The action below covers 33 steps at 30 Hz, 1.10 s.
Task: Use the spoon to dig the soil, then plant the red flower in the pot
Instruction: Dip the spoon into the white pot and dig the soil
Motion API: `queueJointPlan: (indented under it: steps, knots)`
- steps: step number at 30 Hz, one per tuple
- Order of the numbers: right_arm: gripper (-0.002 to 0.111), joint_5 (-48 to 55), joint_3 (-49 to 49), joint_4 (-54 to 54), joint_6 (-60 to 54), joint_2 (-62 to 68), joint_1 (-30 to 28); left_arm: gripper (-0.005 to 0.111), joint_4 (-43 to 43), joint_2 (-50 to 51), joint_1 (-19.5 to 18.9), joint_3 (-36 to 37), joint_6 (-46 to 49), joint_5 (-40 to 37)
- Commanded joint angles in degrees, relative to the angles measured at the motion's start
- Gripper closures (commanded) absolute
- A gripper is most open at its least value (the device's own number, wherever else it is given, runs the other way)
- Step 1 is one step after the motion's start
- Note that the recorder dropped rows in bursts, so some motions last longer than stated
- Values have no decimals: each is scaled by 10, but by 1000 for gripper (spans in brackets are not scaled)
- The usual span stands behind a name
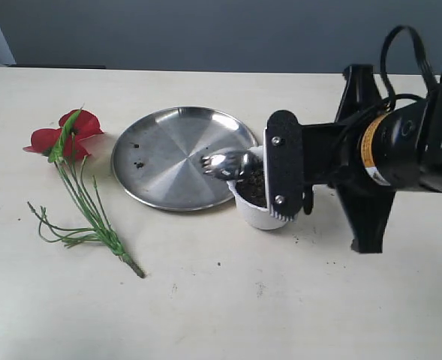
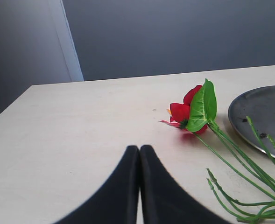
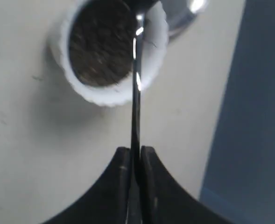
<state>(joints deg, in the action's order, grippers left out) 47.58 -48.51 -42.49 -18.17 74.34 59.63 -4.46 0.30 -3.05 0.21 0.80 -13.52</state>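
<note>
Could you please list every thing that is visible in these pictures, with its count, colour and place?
small shiny metal teaspoon: one, silver, bowl over the pot's rim beside the plate, handle clamped in the right tool
dark brown crumbly soil: one portion, inside the pot
small white scalloped plastic pot: one, white, at the plate's right edge
round steel plate: one, silver, table centre, a few soil crumbs on it
artificial red flower with green leaf and stems: one, lying left of the plate
light table: one, beige
left tool: one, black, shut, empty
right tool: one, black, shut on the teaspoon
</note>
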Motion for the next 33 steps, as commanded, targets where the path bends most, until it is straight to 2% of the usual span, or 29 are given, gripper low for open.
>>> queueJointPlan:
  steps: [1, 5, 9, 21, 26, 33]
  knots:
    - [108, 49, -1, -205, 118, 23, -2, 106, -1, -3, 4, -2, -2, 3]
    - [108, 86, -1, -334, 141, 85, -2, 106, -1, -3, 4, -2, -2, 3]
    - [108, 171, -1, -370, 121, 149, -2, 106, -1, -3, 4, -2, -2, 3]
    - [108, 172, -1, -342, 70, 173, -2, 106, -1, -3, 4, -2, -2, 3]
    - [108, 152, -1, -244, -35, 174, -2, 106, -1, -3, 4, -2, -2, 3]
    - [108, 145, 2, -273, -15, 186, -2, 106, -1, -3, 4, -2, -2, 3]
